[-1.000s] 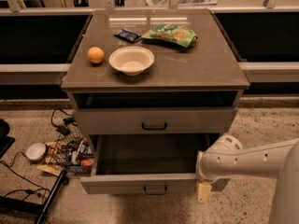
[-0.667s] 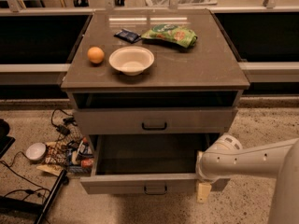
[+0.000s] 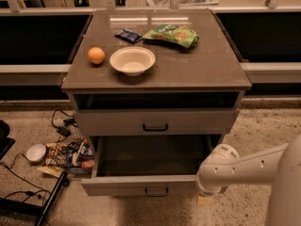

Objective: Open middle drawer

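Middle drawer [image 3: 117, 186] stood pulled well out at the lower centre of the frame, its wide grey tray showing and its black bar handle [image 3: 156, 190] facing the camera. The gripper [image 3: 204, 199] hung at the drawer's right front corner, mostly hidden under the white arm [image 3: 244, 166]; whether it was open or closed could not be told. On the worktop [image 3: 207, 69] above sat an orange [image 3: 96, 55], a white bowl [image 3: 132, 60] and a green bag [image 3: 171, 35].

The middle drawer [image 3: 136, 185] stands pulled out, jaws at its right front corner.
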`<control>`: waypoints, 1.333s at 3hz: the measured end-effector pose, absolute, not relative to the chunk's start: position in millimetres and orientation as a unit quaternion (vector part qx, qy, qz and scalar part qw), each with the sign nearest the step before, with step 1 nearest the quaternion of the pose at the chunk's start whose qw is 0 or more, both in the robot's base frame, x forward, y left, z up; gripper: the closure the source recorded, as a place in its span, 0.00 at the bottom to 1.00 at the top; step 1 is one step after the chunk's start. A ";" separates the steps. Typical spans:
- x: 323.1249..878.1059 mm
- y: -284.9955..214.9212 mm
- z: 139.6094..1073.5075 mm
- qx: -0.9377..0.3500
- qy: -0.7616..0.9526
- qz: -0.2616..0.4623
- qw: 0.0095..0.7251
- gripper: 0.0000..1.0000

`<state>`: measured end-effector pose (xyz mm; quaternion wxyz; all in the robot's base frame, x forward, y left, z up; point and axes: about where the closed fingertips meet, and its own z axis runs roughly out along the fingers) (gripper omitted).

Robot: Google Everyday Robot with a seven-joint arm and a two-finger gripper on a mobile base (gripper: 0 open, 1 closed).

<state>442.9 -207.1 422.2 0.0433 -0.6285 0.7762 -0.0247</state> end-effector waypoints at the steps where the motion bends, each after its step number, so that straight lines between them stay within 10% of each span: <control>1: 412.9 -203.5 433.0 -0.635 0.772 -0.037 0.016 0.64; 2: 412.9 -203.5 433.0 -0.635 0.772 -0.037 0.016 0.87; 3: 412.3 -203.6 432.6 -0.635 0.772 -0.036 0.015 0.85; 4: 411.8 -203.7 432.1 -0.635 0.772 -0.036 0.015 0.62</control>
